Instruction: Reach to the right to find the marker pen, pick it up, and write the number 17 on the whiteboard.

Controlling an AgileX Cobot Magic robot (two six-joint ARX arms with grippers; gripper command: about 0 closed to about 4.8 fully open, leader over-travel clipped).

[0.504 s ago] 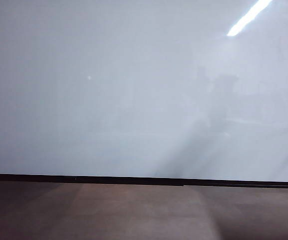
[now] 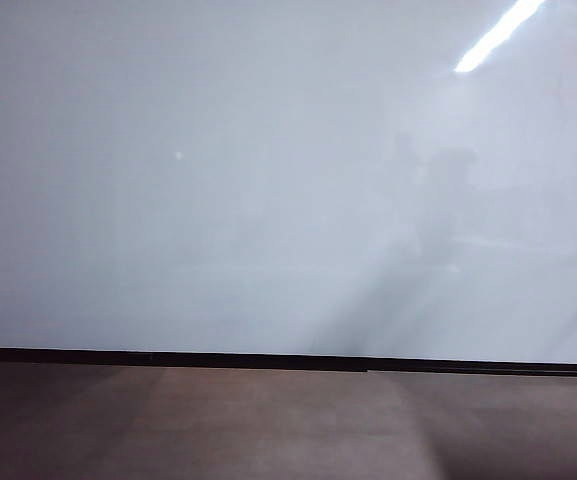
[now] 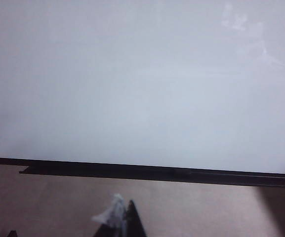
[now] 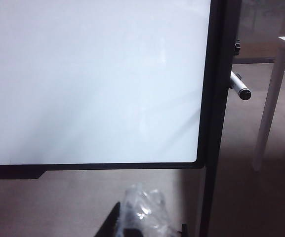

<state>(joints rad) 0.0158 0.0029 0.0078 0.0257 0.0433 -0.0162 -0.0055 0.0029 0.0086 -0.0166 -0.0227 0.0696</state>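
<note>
Right wrist view, right pincer [image 4: 144,224] (shut), marker pen [image 4: 239,87] past whiteboard [image 4: 93,79] edge, left pincer [image 3: 125,222] low.

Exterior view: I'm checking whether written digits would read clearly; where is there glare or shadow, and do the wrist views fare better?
Exterior view: bright streak on the whiteboard, dim reflections lower right. Left wrist view: soft, faint smudges. Right wrist view: even light, marker pen sharp.

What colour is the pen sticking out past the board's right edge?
The marker pen has a white-grey barrel and a black cap, sticking out beside the whiteboard's black frame. Best seen in the right wrist view.
</note>
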